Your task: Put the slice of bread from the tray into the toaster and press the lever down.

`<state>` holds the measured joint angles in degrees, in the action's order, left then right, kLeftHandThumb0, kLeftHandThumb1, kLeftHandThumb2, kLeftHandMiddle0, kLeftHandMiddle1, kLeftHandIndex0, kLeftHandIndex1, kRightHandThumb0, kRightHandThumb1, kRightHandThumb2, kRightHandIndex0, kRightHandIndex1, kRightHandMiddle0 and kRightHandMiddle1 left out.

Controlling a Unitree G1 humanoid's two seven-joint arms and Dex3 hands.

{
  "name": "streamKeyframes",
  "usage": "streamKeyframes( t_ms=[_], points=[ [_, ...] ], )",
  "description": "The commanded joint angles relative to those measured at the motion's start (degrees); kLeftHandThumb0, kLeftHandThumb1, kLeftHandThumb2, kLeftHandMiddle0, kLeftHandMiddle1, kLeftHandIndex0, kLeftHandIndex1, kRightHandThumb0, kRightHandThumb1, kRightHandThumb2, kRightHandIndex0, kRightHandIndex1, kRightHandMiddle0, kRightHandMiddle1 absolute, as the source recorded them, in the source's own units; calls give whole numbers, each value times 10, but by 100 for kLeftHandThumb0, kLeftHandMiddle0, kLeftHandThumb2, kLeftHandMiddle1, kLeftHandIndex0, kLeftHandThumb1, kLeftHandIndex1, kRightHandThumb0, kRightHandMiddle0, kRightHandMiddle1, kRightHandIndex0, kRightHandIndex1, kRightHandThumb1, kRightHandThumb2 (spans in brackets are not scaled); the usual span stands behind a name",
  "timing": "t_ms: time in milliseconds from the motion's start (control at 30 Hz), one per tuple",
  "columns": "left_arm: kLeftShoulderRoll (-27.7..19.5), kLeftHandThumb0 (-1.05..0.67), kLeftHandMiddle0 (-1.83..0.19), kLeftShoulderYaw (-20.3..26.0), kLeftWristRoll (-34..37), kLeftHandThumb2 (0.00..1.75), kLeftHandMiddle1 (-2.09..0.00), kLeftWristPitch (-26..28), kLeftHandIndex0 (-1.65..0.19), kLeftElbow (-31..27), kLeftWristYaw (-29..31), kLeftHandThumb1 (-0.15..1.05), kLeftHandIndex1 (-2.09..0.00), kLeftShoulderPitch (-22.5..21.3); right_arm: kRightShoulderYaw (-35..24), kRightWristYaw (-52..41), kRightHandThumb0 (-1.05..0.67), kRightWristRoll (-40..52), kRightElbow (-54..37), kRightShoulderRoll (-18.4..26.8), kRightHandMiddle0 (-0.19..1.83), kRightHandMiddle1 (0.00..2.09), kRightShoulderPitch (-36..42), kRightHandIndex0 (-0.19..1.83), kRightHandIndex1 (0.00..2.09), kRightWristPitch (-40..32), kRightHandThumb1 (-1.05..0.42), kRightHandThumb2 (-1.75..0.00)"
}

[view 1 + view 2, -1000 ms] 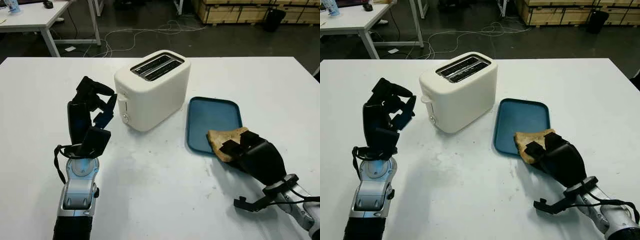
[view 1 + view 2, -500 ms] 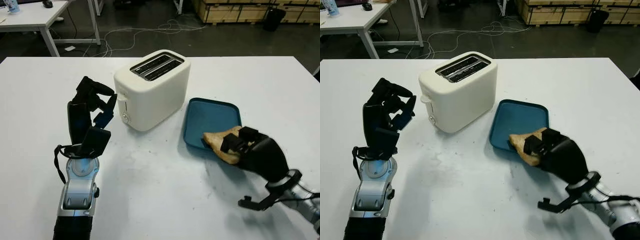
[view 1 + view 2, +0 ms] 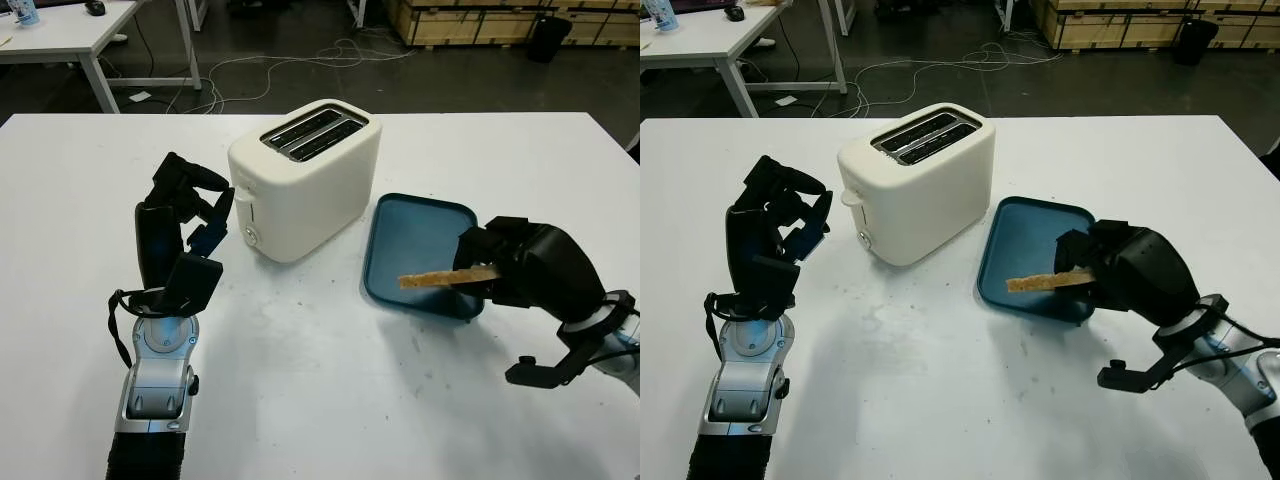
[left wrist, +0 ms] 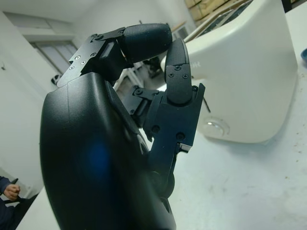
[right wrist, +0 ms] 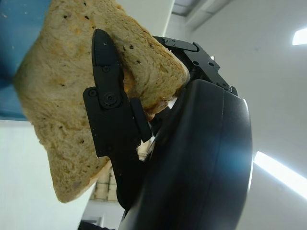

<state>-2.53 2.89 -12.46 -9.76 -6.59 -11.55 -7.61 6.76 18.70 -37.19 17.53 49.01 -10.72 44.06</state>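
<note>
My right hand is shut on the slice of bread, holding it tilted and edge-on above the front part of the blue tray. In the right wrist view the bread is pinched between the black fingers. The cream two-slot toaster stands left of the tray, its slots on top and its lever and dial on the end facing my left hand. My left hand is raised upright just left of the toaster with its fingers curled, holding nothing; the left wrist view shows the toaster's end close by.
The white table reaches to the picture's front edge. Beyond its far edge lie cables on a dark floor, another white table at the back left and wooden crates at the back right.
My right hand has lifted the bread off the tray's front edge and turned it from lying face-up to tilted and edge-on, moving up and right. The left hand has stayed still.
</note>
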Motion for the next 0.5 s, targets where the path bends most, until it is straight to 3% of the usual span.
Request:
streamKeyframes(
  t_ms=[0, 67, 167, 233, 400, 467],
  points=[
    [1, -39, -79, -2, -6, 51, -175, -6, -53, -3, -5, 92, -169, -8, -9, -26, -46, 31, 9, 0, 69, 158, -17, 85, 175, 14, -92, -27],
    [0, -38, -79, -3, -7, 51, -175, -9, -53, -1, -6, 92, -169, -8, -15, -64, -47, 59, 13, 6, 69, 154, -38, 86, 175, 13, -92, -29],
    [2, -39, -79, -3, -4, 51, -175, -7, -53, -2, -7, 92, -169, -8, -19, -123, -49, 101, 48, 14, 79, 124, -103, 84, 174, 24, -92, -38],
    [2, -39, -79, -4, -6, 51, -175, -7, -53, -2, -8, 92, -168, -8, -18, -141, -47, 105, 95, 10, 77, 129, -170, 83, 175, 40, -92, -38],
    [2, -38, -80, -4, -11, 51, -175, -1, -54, -4, -10, 92, -168, -7, 34, -89, -46, -1, 262, -22, 74, 145, -404, 83, 175, 60, -92, -30],
    [3, -39, -78, -4, -11, 51, -175, 4, -53, -8, -9, 92, -168, -4, 63, -77, -45, -42, 306, -34, 88, 124, -478, 91, 164, 44, -92, -21]
  ],
)
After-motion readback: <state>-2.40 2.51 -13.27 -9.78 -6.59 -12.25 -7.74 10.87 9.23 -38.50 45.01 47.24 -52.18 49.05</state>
